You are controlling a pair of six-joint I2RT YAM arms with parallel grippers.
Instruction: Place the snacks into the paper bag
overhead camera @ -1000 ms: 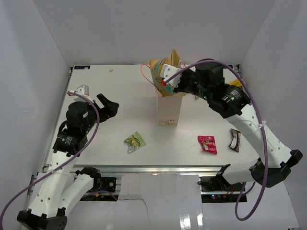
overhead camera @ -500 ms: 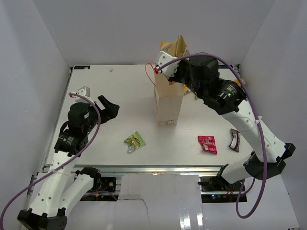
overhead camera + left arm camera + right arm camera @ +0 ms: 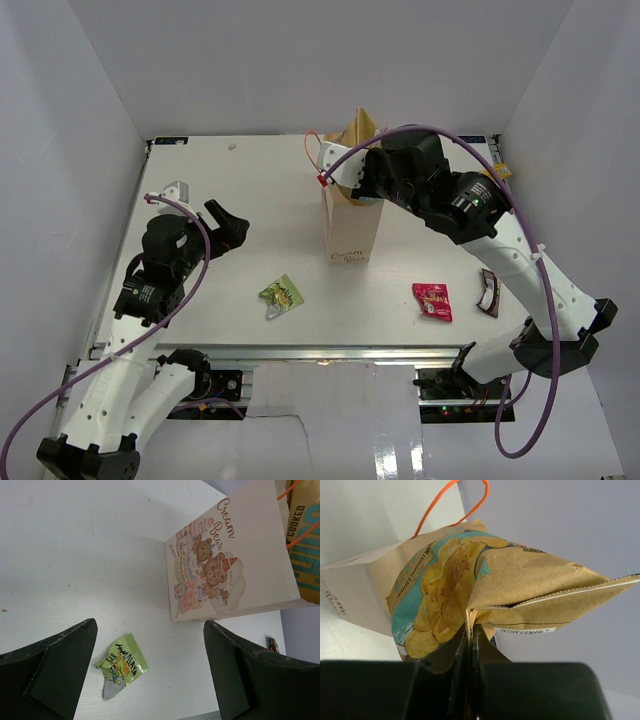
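The cream paper bag (image 3: 350,228) stands upright mid-table with orange cord handles. My right gripper (image 3: 338,172) is shut on the edge of the large yellow-and-teal chip bag (image 3: 361,127), whose lower part is inside the bag's mouth. In the right wrist view my gripper (image 3: 472,640) pinches the chip bag (image 3: 445,590) in the paper bag's mouth. My left gripper (image 3: 226,224) is open and empty, left of the bag. The left wrist view shows the left gripper (image 3: 150,625) over the green packet (image 3: 122,662), with the paper bag (image 3: 250,555) beyond.
The green packet (image 3: 282,294) lies in front of the bag, to its left. A pink-red packet (image 3: 432,300) and a dark brown-and-white packet (image 3: 489,292) lie at the front right. A small yellow packet (image 3: 500,172) sits by the right wall.
My right gripper raised the chip bag above the paper bag, then lowered it into the bag's mouth. The left arm has not moved.
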